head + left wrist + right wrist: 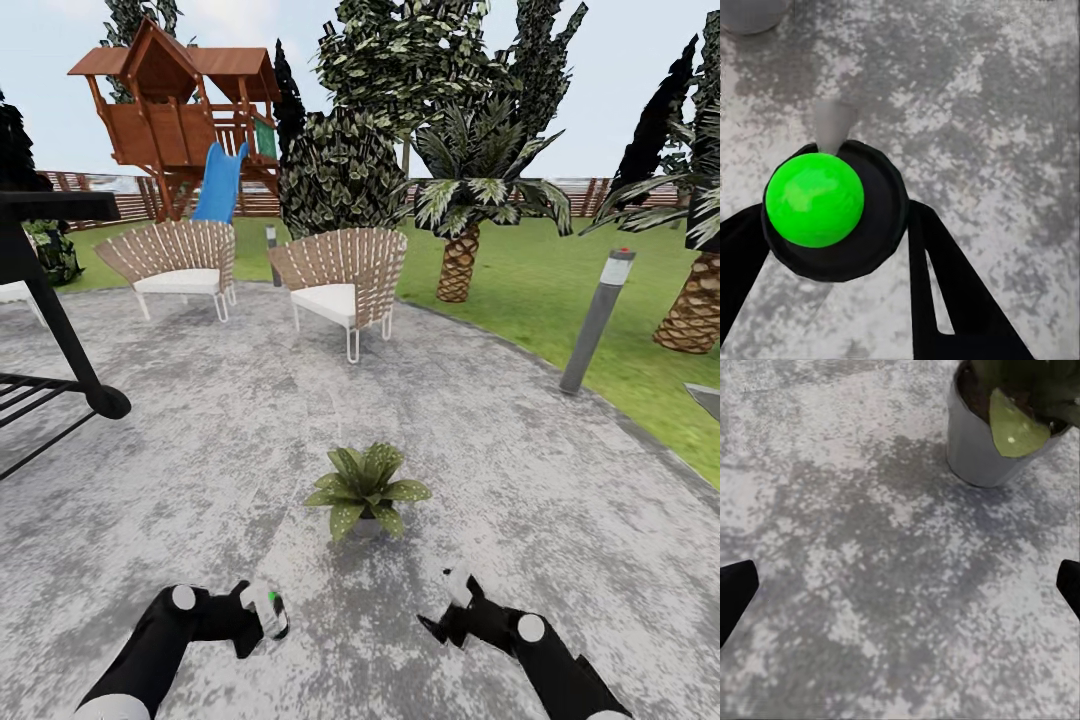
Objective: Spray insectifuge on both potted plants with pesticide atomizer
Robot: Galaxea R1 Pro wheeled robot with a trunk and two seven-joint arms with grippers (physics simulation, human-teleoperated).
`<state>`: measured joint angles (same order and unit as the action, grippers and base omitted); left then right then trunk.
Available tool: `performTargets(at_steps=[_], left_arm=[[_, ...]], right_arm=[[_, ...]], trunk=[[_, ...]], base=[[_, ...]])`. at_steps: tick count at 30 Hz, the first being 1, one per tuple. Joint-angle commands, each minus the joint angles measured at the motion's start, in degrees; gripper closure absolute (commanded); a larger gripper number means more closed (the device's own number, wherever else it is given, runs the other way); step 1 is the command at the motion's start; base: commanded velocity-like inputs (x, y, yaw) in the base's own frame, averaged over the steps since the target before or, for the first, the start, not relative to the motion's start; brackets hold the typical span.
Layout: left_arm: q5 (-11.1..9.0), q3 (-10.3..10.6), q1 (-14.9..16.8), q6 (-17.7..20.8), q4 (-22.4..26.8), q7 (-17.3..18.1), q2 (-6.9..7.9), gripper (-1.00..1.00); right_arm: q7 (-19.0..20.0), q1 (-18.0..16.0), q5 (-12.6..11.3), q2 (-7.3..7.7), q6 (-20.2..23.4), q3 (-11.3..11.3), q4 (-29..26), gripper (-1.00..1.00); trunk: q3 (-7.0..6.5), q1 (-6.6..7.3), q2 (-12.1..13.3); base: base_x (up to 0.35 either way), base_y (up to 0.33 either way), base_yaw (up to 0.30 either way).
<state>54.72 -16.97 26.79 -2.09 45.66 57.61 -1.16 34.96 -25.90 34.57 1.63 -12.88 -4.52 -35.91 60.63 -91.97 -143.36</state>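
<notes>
Head view: spraying stage, first plant not yet sprayed, atomizer carried in the left gripper (pixel 262 618).
Left fingers clamp the slim white-and-green pesticide atomizer (pixel 270 610), just short of the broad-leaved potted plant in its grey pot (pixel 365 488); the right gripper (pixel 447 606) spreads wide, empty. Whitish natural specks (pixel 345 517) dot the leaves, but coverage looks not yet begun; a second plant remains. Mottled grey stone patio (pixel 200 440), two wicker chairs (pixel 345 272), lawn (pixel 530 285), slatted fence behind.

Both black arms reach forward low over the patio. The left gripper (pixel 262 612) has its fingers (pixel 952 292) closed around the atomizer (pixel 832 214). The right gripper (pixel 447 608) holds its fingers (pixel 735 589) spread wide, empty.
</notes>
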Motion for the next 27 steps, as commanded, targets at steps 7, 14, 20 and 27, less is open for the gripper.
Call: performTargets(at_steps=[7,14,20,27], left_arm=[[10.60,11.29,0.43,6.29,-0.01,4.32,0.59,1.00],[10.85,11.61,0.24,6.89,-0.01,4.40,0.06,1.00],[10.70,11.31,0.27,6.73,-0.44,4.01,-0.30,1.00],[10.16,11.26,0.28,6.32,-0.67,3.05,-0.88,1.00]], right_arm=[[5.97,-3.46,0.81,-1.31,-0.04,14.17,-0.20,1.00],[12.56,-3.85,0.41,-1.68,0.02,14.56,-2.20,1.00],[13.00,-3.89,0.35,-4.97,2.25,14.59,-2.44,1.00],[13.09,-4.14,0.26,-8.42,6.22,14.57,-2.49,1.00]], trunk=[[0.06,0.01,-0.02],[0.06,0.01,-0.02],[0.06,0.01,-0.02],[0.06,0.01,-0.02]], base=[[0.000,0.000,0.000],[0.000,0.000,0.000],[0.000,0.000,0.000],[0.000,0.000,0.000]])
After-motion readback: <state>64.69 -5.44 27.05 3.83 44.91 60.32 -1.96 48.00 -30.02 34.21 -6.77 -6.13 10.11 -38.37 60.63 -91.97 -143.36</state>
